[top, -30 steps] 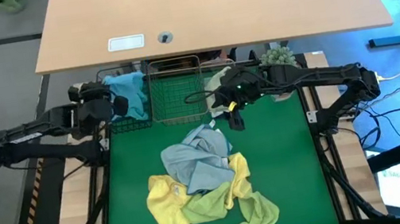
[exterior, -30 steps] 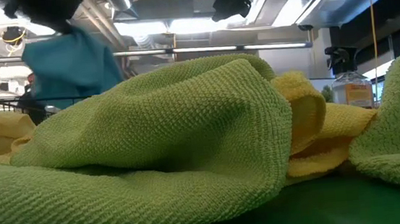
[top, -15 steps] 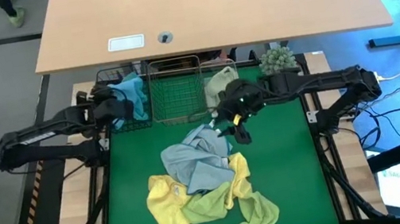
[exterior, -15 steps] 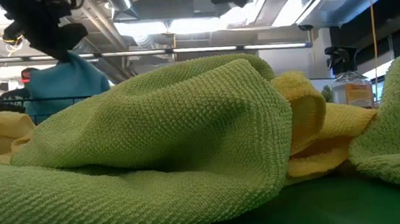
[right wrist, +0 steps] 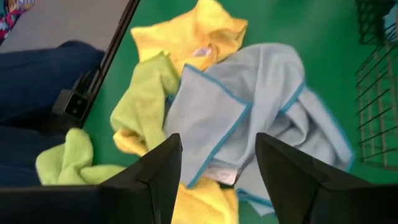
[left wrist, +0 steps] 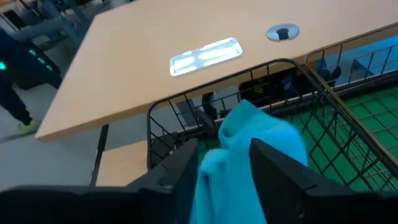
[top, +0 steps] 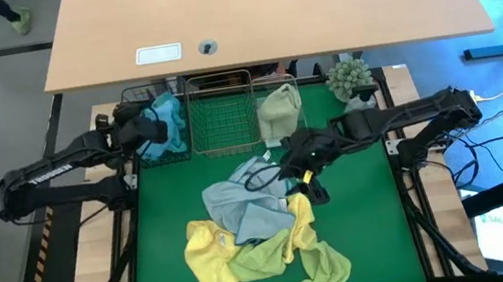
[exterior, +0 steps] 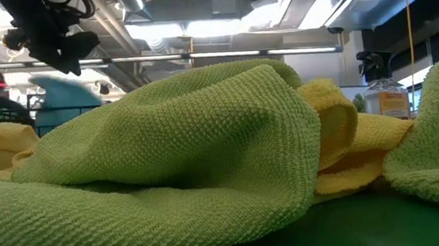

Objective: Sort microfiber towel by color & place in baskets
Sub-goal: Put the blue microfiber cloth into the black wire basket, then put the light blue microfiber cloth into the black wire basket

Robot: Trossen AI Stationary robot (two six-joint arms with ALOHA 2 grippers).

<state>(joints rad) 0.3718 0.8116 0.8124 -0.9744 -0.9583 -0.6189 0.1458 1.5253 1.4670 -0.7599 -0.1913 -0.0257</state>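
The right gripper [top: 299,166] hung with its fingers [right wrist: 158,177] spread wide and empty, aimed down at the blue-grey towel [top: 246,203], which lay on top of the heap at the middle of the green counter [top: 364,214]. That towel sat uppermost and loose, so it looked like the easiest piece to lift next. Yellow towels [top: 211,254] and green towels [top: 307,266] spread from under it toward 6 o'clock, tangled together, so pulling 1 would likely drag another.

The left gripper [top: 150,129] hovered at 11 o'clock over the black basket [top: 129,105], its fingers [left wrist: 177,174] parted on either side of a blue towel [left wrist: 249,149] that stood bunched inside the basket. Nothing was pinched; the cloth seemed to rest on its own, as if just let go.

At 12 o'clock the silver basket [top: 222,115] sat empty between the black one and the clear basket [top: 291,84], which held a pale green towel [top: 279,108]. 3 baskets in a row along the far edge kept each colour apart. A small plant [top: 350,75] stood at 1 o'clock, outside the sorting.
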